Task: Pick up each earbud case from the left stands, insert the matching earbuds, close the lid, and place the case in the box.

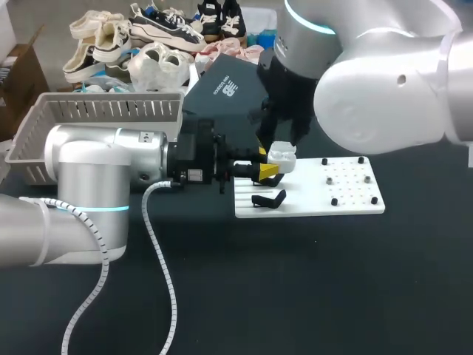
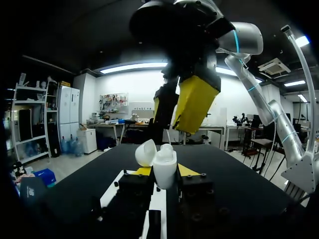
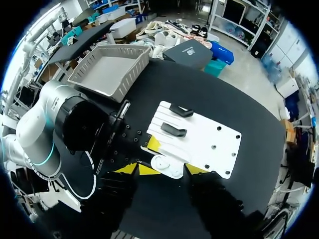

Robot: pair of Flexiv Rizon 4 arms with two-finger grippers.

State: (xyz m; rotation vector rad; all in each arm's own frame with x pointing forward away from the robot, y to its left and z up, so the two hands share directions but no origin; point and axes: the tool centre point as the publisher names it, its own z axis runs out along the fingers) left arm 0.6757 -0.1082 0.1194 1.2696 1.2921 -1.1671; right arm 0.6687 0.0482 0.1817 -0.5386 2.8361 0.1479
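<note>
Basket (image 1: pixel 96 111) at far left of the counter (image 1: pixel 295 281). Left hand (image 1: pixel 267 169) is clamped on the earbud case (image 1: pixel 281 154), pinching the lower shell from both sides. Lid is flipped open, over the left end of the white stand board (image 1: pixel 347 203). Right hand (image 2: pixel 175 108) hovers just above it, fingers spread, nothing visible in them. Case looks light, hard, glossy, so probably slippery. Hinge is likely the weak point. Hold the base flanks, not the lid, with a gentle squeeze.
</note>
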